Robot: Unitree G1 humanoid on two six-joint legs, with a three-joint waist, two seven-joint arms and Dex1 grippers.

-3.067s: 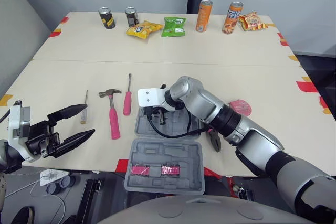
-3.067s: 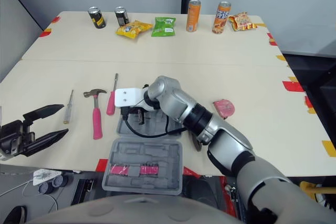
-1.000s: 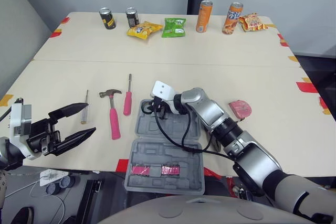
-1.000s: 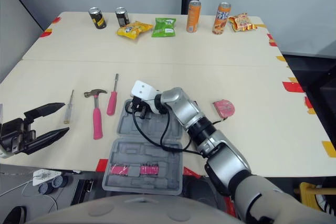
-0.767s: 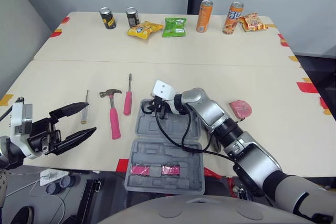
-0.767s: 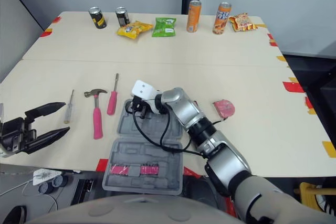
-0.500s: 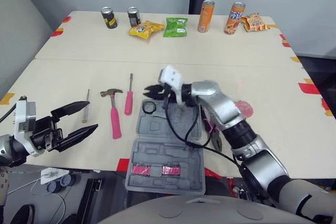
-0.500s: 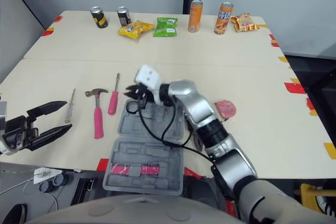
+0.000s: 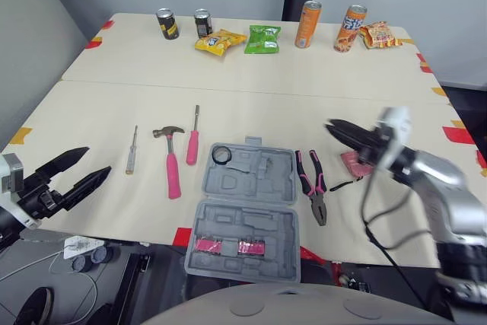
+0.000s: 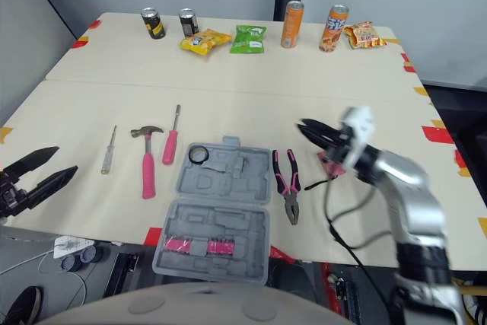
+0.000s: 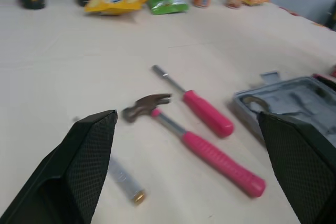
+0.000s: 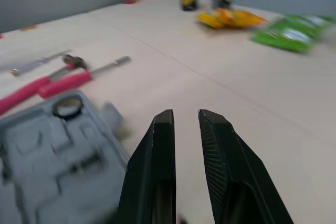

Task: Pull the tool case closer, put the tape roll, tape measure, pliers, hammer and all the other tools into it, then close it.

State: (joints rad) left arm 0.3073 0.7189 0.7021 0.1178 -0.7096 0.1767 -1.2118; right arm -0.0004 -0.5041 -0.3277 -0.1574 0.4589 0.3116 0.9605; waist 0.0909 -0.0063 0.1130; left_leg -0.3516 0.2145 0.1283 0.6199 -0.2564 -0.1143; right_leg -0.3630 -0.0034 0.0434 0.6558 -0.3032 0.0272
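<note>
1. Right gripper (image 9: 333, 125) hangs above the table (image 9: 304, 74), just over the pink tape measure (image 9: 351, 164). Its two fingers are a little apart, with only a narrow gap and nothing between them. I think it stands there because the tape measure is the nearest tool on its side.
2. Left gripper (image 9: 97, 163) waits above the near-left corner of the table, with its fingers wide apart and empty. It points toward the tools on its own side, and such a wide opening seems ready for a handle.
3. The tool case (image 9: 251, 188) lies open at the near edge, between the two arms, with its near half partly over the edge. Both arms can reach it there, so the pulling step looks done.
4. The tape roll (image 9: 221, 155) sits in the far-left corner of the case; the other pockets of that half look empty.
5. The pliers (image 9: 312, 188) lie just beside the case on its right. The hammer (image 9: 171, 165), the pink screwdriver (image 9: 192, 142) and the small screwdriver (image 9: 132, 159) lie in a row on its left. Their handles point to the robot, which should make them easy to take.
6. The cans (image 9: 202, 22) and snack bags (image 9: 262, 38) stand at the far edge, well apart from the work.
</note>
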